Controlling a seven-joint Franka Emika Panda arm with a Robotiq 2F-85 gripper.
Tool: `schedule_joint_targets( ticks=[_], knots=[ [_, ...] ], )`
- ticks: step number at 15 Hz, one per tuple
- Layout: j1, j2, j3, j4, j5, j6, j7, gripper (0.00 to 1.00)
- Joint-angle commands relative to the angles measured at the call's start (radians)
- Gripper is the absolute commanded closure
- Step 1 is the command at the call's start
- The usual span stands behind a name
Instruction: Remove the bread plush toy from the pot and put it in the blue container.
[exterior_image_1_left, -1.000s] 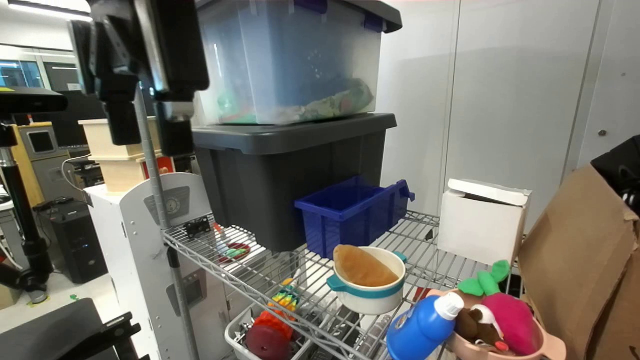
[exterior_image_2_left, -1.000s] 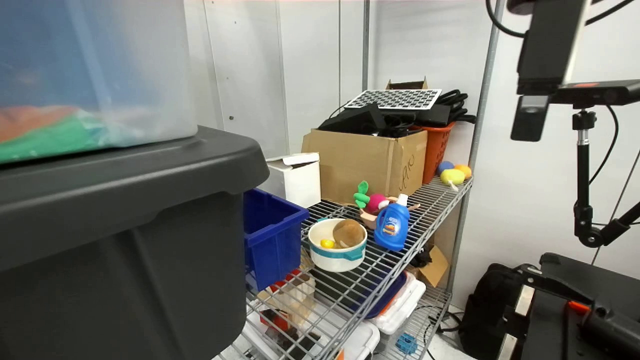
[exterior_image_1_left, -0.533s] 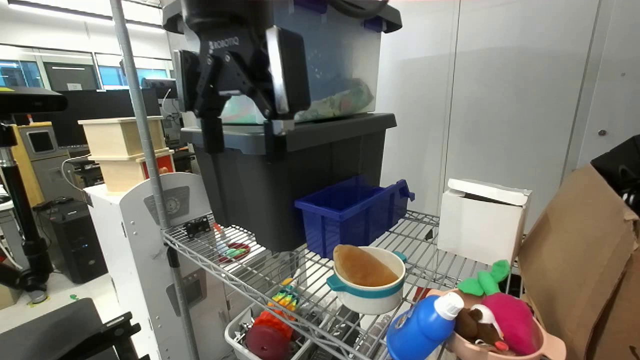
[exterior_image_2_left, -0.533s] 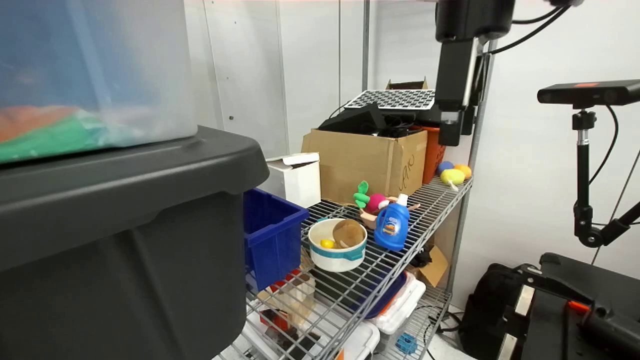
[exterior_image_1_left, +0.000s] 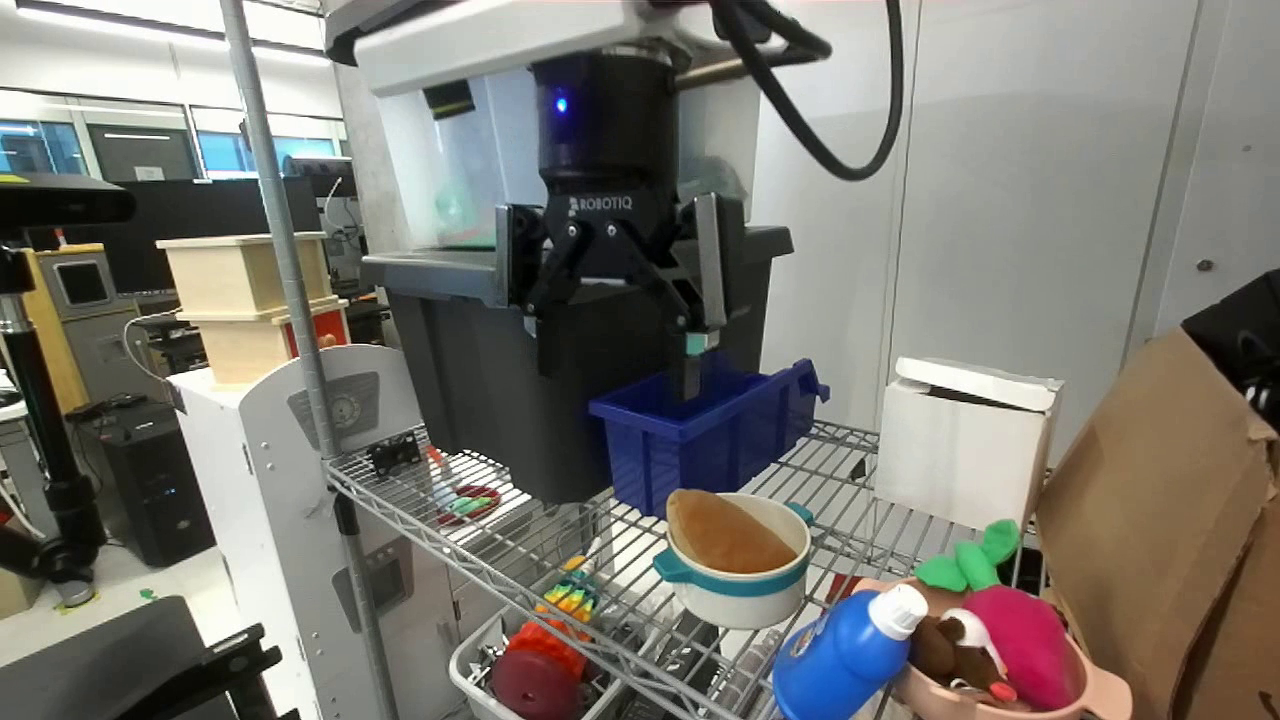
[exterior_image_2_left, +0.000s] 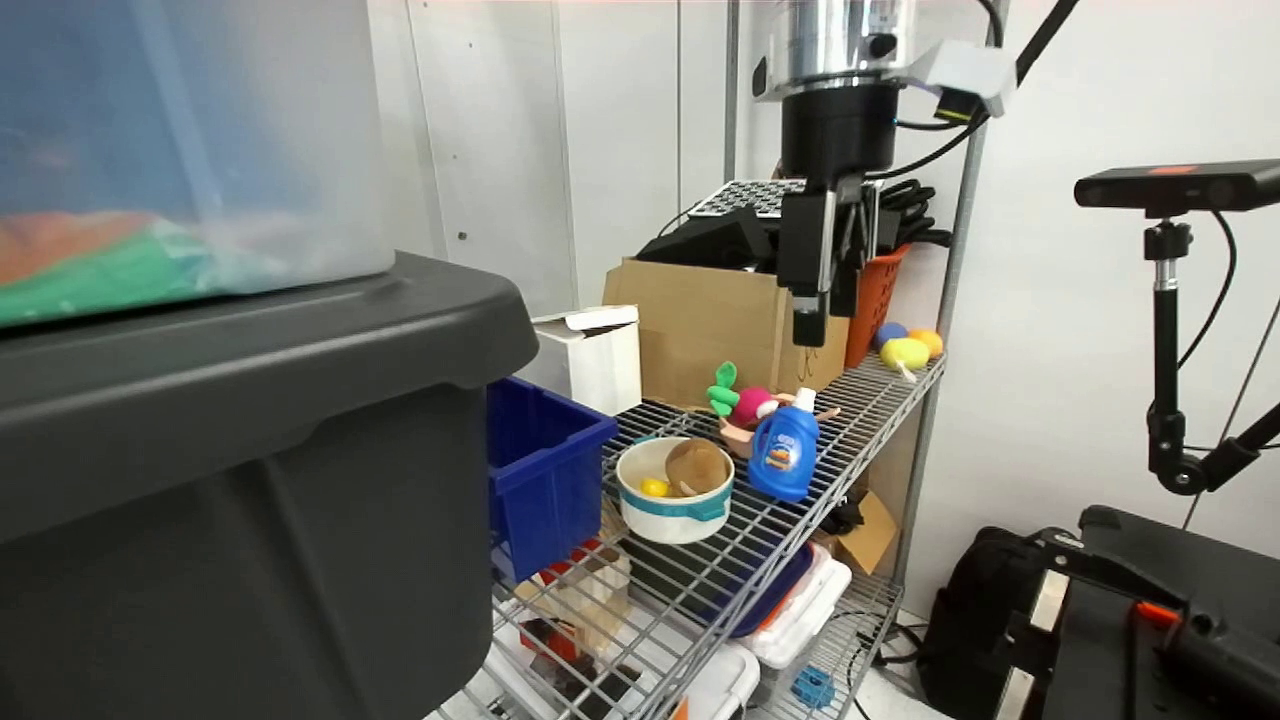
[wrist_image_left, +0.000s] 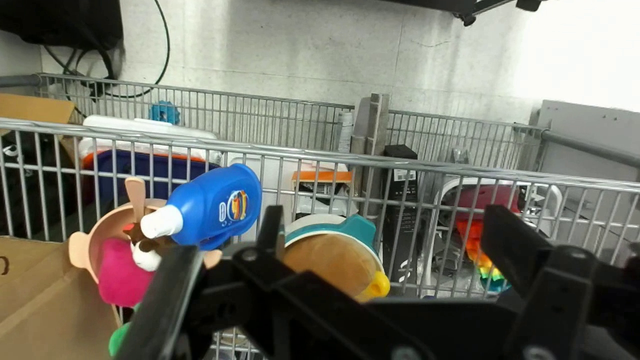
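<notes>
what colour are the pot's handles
Teal; both handles of the pot show best in an exterior view.

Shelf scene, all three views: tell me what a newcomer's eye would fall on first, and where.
Probably the black hand, hanging open in front of the dark grey box in an exterior view. Next, the deep blue bin on the wire shelf, with the pot close by, the brown bread toy in it. In the wrist view, the bright blue bottle stands out near the peach bowl.
</notes>
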Motion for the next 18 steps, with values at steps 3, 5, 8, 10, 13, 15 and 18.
schedule_joint_targets(
  ticks=[3, 5, 8, 10, 13, 15, 18],
  knots=[
    [-0.015, 0.143, 0.02, 0.094, -0.005, 0.053, -0.017, 0.0],
    [-0.013, 0.181, 0.024, 0.106, -0.012, 0.094, -0.01, 0.0],
    [-0.018, 0.255, 0.033, 0.142, -0.01, 0.135, -0.014, 0.0],
    [-0.017, 0.288, 0.034, 0.159, -0.016, 0.153, -0.009, 0.0],
    [-0.03, 0.339, 0.045, 0.199, -0.004, 0.183, -0.027, 0.0],
    [-0.03, 0.366, 0.049, 0.226, -0.01, 0.199, -0.025, 0.0],
    [-0.029, 0.39, 0.056, 0.251, -0.014, 0.212, -0.027, 0.0]
  ],
)
